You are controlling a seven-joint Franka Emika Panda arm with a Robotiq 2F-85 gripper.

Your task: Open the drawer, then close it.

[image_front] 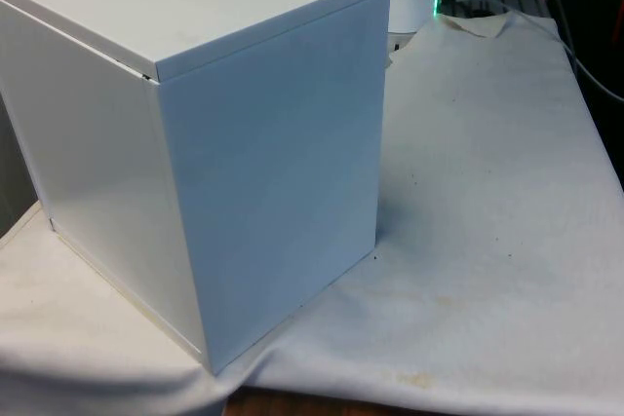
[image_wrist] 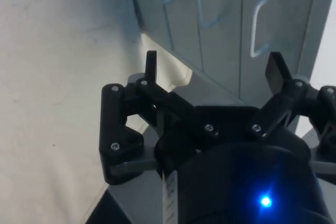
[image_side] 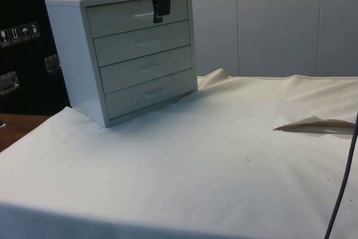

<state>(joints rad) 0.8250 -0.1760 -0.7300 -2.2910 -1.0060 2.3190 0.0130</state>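
Note:
A white chest of drawers [image_side: 120, 54] with four drawer fronts stands on the cloth, and it turns its plain back and side [image_front: 195, 143] to the front view. All its drawers look pushed in. My black gripper [image_side: 158, 18] hangs pointing down just in front of the top drawer [image_side: 123, 18], close to its small handle [image_side: 140, 16]. In the wrist view the gripper [image_wrist: 212, 61] is open, its two fingers wide apart with nothing between them. The pale handle [image_wrist: 261, 24] of the nearest drawer front lies just beyond the fingertips, apart from them.
The white cloth [image_side: 212, 155] stretches out in front of the chest. A fold in the cloth [image_side: 313, 124] rises at the side view's right, and a dark cable [image_side: 341, 183] hangs near it. Bare wooden table edge [image_side: 11, 127] shows beside the chest.

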